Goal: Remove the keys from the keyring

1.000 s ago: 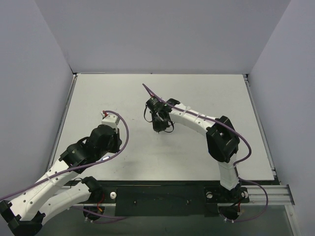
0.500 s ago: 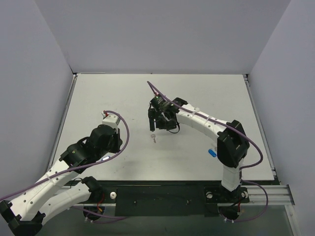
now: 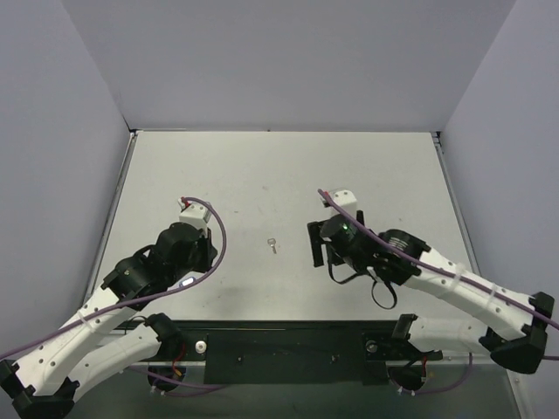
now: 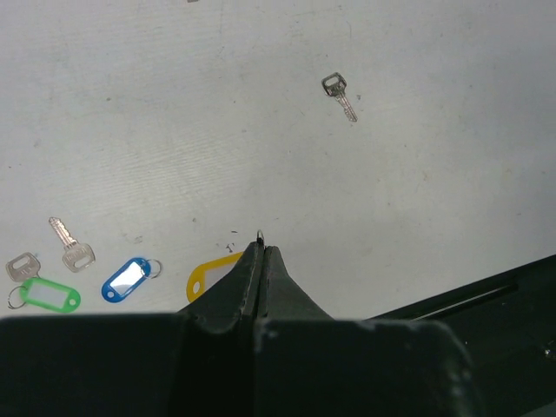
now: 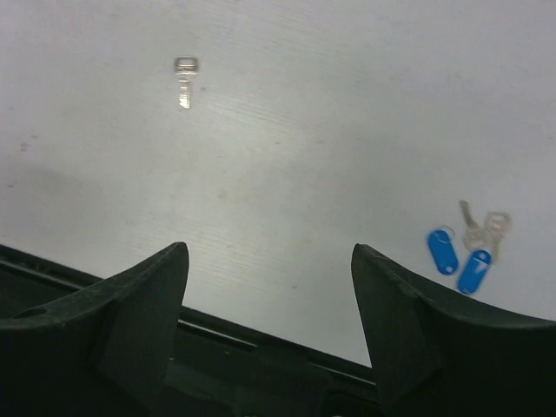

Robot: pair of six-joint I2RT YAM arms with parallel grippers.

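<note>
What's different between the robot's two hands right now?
The left gripper has its fingers pressed shut, while the right gripper is spread wide. The left apparently pinches the yellow-tagged keyring; the right holds nothing. Both face the loose key on the table.

The key (image 3: pixel 273 243) lay alone near the middle of the bench (image 3: pixel 262 166). The keyring (image 4: pixel 207 276) sat at the tips of the left fingers (image 4: pixel 243 280), well apart from the key, with other tags (image 4: pixel 130 278) ranged beside it.
</note>
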